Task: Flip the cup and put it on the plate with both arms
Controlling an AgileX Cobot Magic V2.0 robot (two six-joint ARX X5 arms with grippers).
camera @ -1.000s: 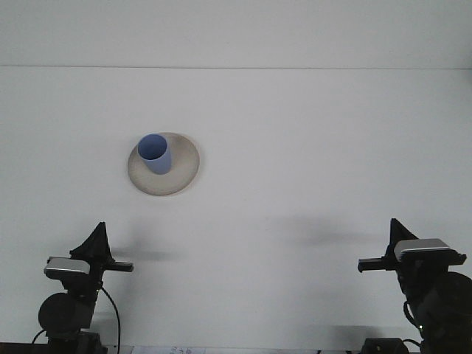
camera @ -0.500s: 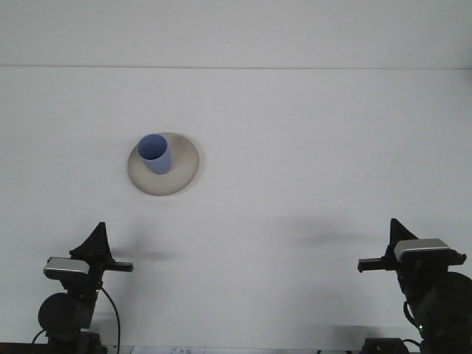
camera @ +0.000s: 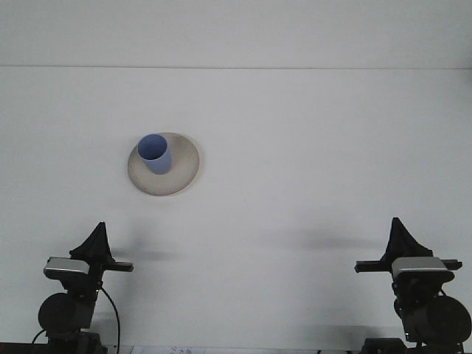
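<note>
Resting low at the near table edge, left gripper [camera: 96, 234] and right gripper [camera: 400, 233], finger spread cannot be told, both well apart from blue cup [camera: 155, 153], upright, mouth up, on beige plate [camera: 184, 166], white table [camera: 310, 147].

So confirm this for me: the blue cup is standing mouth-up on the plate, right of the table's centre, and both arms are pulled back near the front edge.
One detail is off: the front view shows the plate left of the table's centre, not right. The rest holds: the blue cup stands on it mouth-up, and the left gripper and right gripper sit back near the front edge, apart from it.
</note>
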